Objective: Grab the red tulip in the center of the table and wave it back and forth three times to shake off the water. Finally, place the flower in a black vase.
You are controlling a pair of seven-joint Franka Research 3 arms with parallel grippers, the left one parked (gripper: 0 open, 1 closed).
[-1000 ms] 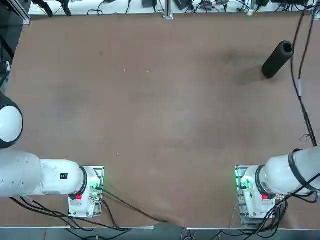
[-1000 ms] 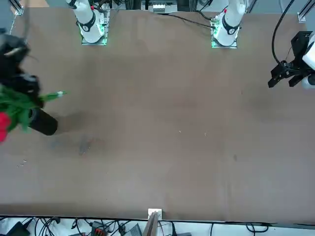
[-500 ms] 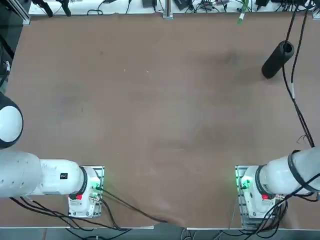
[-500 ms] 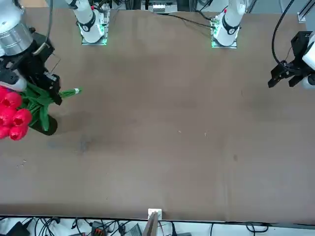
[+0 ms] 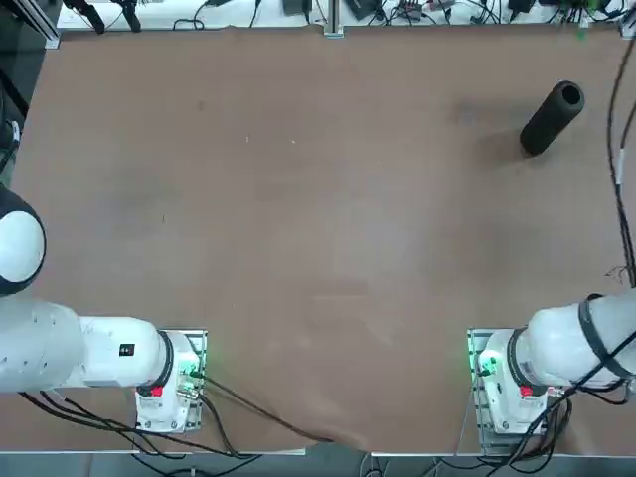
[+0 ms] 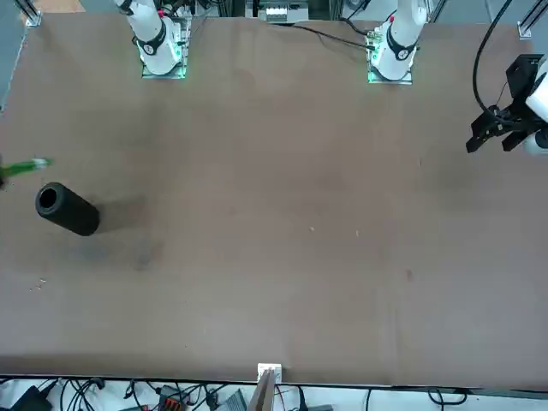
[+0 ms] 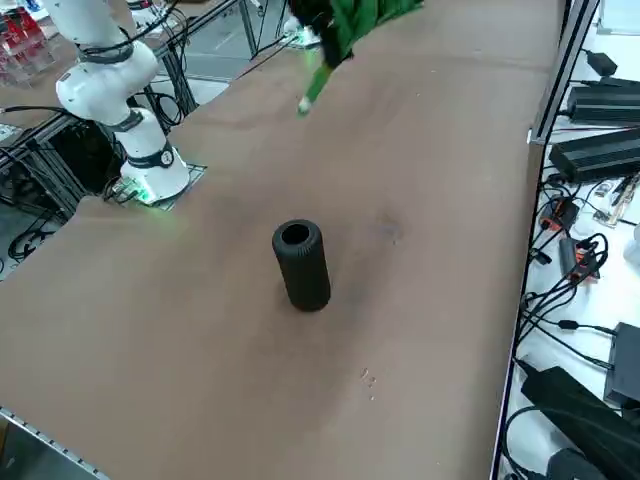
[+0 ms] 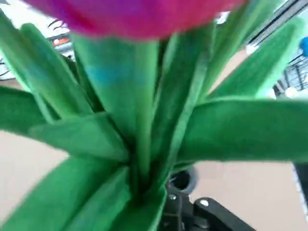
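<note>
The red tulip (image 8: 139, 14) — broad green leaves, red bloom cut off — hides most of the right gripper (image 8: 185, 211); the fingers hold the flower.

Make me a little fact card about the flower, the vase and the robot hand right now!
Flower: the red tulip is up in the air, not in the vase; its stem tip pokes in at the picture's edge.
Vase: the black vase stands on the table, mouth open, nothing in it.
Robot hand: the right gripper sits mostly hidden behind the tulip's leaves, up above the table; its fingers hold the flower.
Step left: put the flower in the vase.
</note>
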